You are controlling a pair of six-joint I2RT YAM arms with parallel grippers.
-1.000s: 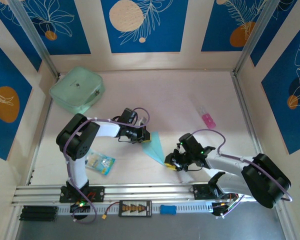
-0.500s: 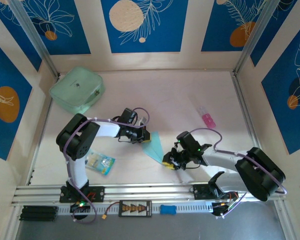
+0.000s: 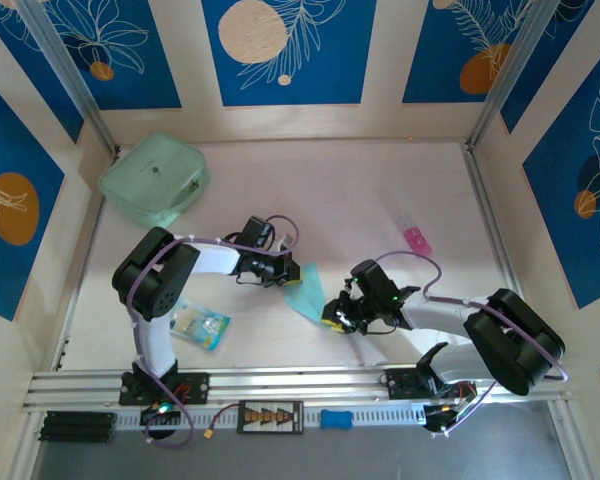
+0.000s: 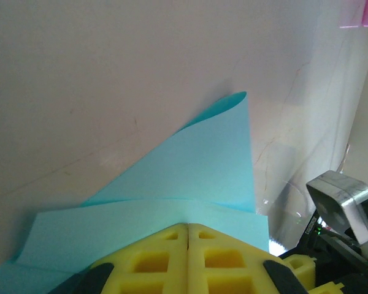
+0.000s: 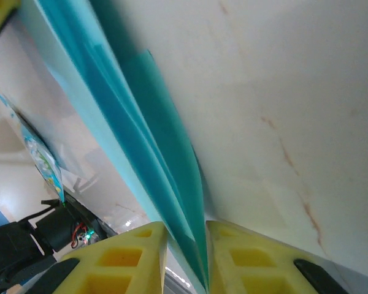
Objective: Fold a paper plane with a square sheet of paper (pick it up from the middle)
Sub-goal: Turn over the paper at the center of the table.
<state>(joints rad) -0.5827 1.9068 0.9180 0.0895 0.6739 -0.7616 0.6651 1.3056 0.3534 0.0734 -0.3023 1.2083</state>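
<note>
- The paper plane, a folded, pointed piece of light-blue paper, lies on the tabletop between the two arms.
- Its wide end points toward the left pincer and its narrow tip toward the right pincer.
- The left pincer is clenched, its yellow fingers pressed together with no gap, their tips at the paper's wide end; the left wrist view shows a flap of the paper rising just ahead of them.
- The right pincer is partly open around the paper plane: in the right wrist view the stacked folds run down into the narrow slot between its two yellow fingers.
- A mint-green pouch sits at the far left corner, well apart.
- A small printed packet lies beside the left arm's base.
- A pink-ended item lies toward the right.
</note>
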